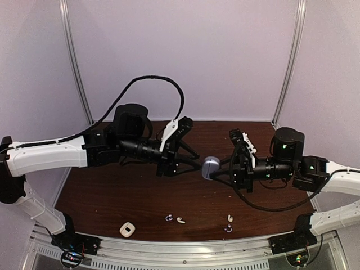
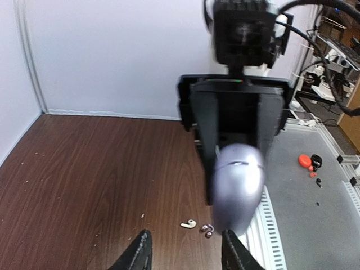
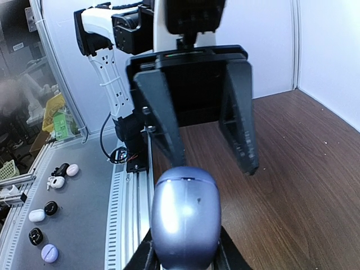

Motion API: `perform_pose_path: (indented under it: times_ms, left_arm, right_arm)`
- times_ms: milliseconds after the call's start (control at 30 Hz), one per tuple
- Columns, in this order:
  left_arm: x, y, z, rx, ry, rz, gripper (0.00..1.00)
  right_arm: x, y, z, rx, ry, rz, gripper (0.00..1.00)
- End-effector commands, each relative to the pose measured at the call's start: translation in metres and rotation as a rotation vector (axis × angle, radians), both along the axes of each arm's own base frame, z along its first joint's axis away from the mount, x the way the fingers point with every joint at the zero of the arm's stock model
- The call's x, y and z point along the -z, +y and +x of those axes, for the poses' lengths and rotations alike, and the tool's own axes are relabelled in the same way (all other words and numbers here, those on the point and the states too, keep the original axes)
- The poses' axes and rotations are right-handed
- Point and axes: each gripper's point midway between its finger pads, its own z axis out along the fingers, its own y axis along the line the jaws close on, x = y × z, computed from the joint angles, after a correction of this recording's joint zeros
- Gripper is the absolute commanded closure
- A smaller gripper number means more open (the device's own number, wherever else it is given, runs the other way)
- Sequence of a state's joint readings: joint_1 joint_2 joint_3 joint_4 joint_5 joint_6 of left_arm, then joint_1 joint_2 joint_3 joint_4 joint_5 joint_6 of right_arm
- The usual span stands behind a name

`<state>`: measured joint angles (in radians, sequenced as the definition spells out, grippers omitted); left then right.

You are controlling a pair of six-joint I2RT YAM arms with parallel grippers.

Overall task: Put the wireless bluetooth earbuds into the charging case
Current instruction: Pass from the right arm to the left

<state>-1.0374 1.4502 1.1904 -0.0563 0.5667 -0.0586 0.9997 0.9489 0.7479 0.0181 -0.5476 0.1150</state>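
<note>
The charging case (image 1: 211, 166) is a glossy purple oval held above the table's middle, and my right gripper (image 1: 218, 169) is shut on it. In the right wrist view the charging case (image 3: 184, 216) fills the space between the fingers, lid seam facing up. My left gripper (image 1: 194, 160) faces it from the left, open, with nothing between its fingertips (image 2: 142, 254). From the left wrist the charging case (image 2: 236, 188) hangs just beyond the right fingertip. On the table near the front lie a white earbud (image 1: 180, 220) beside a purple earbud (image 1: 169, 217), and another white earbud (image 1: 230, 217) above another purple earbud (image 1: 228, 228).
A small white case (image 1: 127, 229) lies near the front left of the brown table (image 1: 112, 197). A metal rail (image 1: 185, 253) runs along the near edge. White walls close the back and sides. The left gripper's fingers (image 3: 242, 129) stand just left of the purple case.
</note>
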Motion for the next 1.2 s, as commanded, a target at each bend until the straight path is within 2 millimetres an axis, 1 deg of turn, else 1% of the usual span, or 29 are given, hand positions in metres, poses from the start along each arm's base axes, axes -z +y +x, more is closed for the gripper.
perform_pose_path:
  times_ms: [0, 67, 133, 267, 367, 433, 533, 633, 700, 767, 867, 1033, 1167]
  left_arm:
    - [-0.006, 0.014, 0.026, -0.107, -0.036, -0.021, 0.53]
    - [-0.004, 0.021, 0.022, -0.101, -0.008, -0.029, 0.48]
    - [-0.01, 0.026, 0.021, -0.105, 0.019, -0.067, 0.44]
    - [-0.016, 0.037, 0.027, -0.128, 0.101, -0.105, 0.38]
    - [-0.021, 0.04, 0.033, -0.126, 0.164, -0.128, 0.37]
    - [-0.024, 0.038, 0.037, -0.129, 0.189, -0.126, 0.37]
    - [-0.028, 0.034, 0.04, -0.124, 0.218, -0.12, 0.37]
    - [-0.039, 0.03, 0.039, -0.099, 0.23, -0.127, 0.36]
    - [-0.041, 0.028, 0.038, -0.086, 0.246, -0.125, 0.36]
    - [-0.04, 0.027, 0.038, -0.082, 0.265, -0.12, 0.36]
    - [-0.036, 0.023, 0.039, -0.071, 0.299, -0.105, 0.36]
    - [-0.033, 0.016, 0.042, -0.057, 0.365, -0.091, 0.36]
    - [-0.038, 0.011, 0.041, -0.031, 0.411, -0.099, 0.37]
  right_arm:
    - [-0.016, -0.006, -0.003, 0.005, -0.108, 0.002, 1.0]
    - [-0.011, -0.02, 0.028, 0.185, -0.211, -0.086, 1.0]
    - [-0.016, -0.036, 0.049, 0.326, -0.312, -0.126, 1.0]
    - [-0.028, -0.064, 0.079, 0.559, -0.499, -0.168, 1.0]
    - [-0.034, -0.075, 0.089, 0.684, -0.623, -0.194, 1.0]
    - [-0.034, -0.075, 0.089, 0.743, -0.707, -0.219, 1.0]
    - [-0.027, -0.071, 0.09, 0.795, -0.844, -0.315, 1.0]
    - [-0.018, -0.065, 0.091, 0.827, -0.98, -0.437, 1.0]
    - [-0.019, -0.067, 0.09, 0.875, -1.041, -0.48, 1.0]
    - [-0.02, -0.066, 0.086, 0.891, -1.098, -0.502, 1.0]
    - [-0.014, -0.063, 0.081, 0.89, -1.188, -0.561, 1.0]
    - [-0.009, -0.059, 0.066, 0.887, -1.343, -0.622, 1.0]
    - [-0.006, -0.058, 0.059, 0.882, -1.432, -0.661, 1.0]
